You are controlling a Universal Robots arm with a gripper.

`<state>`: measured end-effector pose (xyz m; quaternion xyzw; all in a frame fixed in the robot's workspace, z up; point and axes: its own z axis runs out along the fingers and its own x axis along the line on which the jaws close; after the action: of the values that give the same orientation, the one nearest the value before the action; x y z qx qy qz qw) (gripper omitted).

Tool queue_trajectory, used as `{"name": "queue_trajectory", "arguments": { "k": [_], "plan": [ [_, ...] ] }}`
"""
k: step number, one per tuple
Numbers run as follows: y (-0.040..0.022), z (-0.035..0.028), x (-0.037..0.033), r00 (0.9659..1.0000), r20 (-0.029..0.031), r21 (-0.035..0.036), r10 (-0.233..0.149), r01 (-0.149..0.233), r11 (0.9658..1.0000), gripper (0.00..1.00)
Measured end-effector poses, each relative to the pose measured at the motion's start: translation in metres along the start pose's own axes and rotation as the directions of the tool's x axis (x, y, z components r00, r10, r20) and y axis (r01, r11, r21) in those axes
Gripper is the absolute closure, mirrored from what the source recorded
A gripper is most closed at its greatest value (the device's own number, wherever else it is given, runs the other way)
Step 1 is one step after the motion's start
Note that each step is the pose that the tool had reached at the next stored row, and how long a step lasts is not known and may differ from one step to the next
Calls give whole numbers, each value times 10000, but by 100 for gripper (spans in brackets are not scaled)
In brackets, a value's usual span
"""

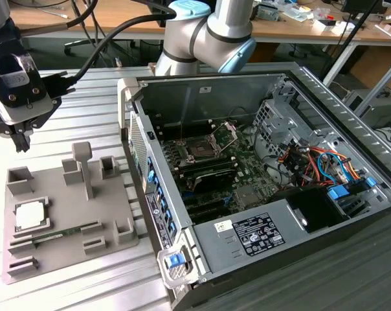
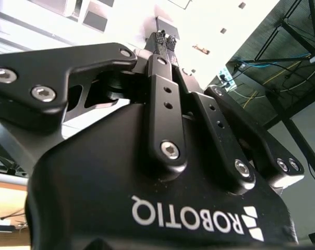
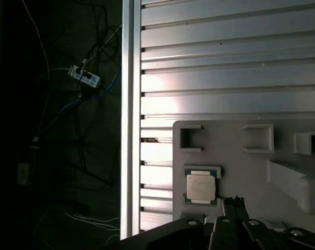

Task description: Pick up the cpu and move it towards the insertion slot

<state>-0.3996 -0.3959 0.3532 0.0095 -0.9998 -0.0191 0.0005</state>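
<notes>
The cpu (image 1: 30, 215) is a pale silvery square chip lying flat in a recess of the grey holder plate (image 1: 111, 207) on the exterior view's left. The first wrist view shows the cpu (image 3: 201, 187) just ahead of the fingertips. My gripper (image 1: 19, 141) hangs above the table, higher than the holder plate and off its far left corner, apart from the chip. Its fingers are shut together with nothing between them, as the gripper (image 2: 165, 37) shows in the second wrist view. The insertion slot (image 1: 199, 150) sits on the motherboard inside the open computer case, its metal retaining plate (image 1: 226, 131) hinged up.
The open computer case (image 1: 312, 97) fills the exterior view's right; its raised side wall (image 1: 147, 175) stands between holder plate and slot. A green memory stick (image 1: 63, 231) lies in the plate beside upright grey posts (image 1: 84, 170). Ribbed aluminium table (image 1: 92, 110) lies around.
</notes>
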Motion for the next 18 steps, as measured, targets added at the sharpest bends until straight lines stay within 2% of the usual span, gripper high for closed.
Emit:
{"name": "queue_trajectory", "arguments": {
  "k": [18],
  "plan": [
    [-5, 50, 1, 10000, 0, -1, -1, 1, 10000, 89]
  ]
}}
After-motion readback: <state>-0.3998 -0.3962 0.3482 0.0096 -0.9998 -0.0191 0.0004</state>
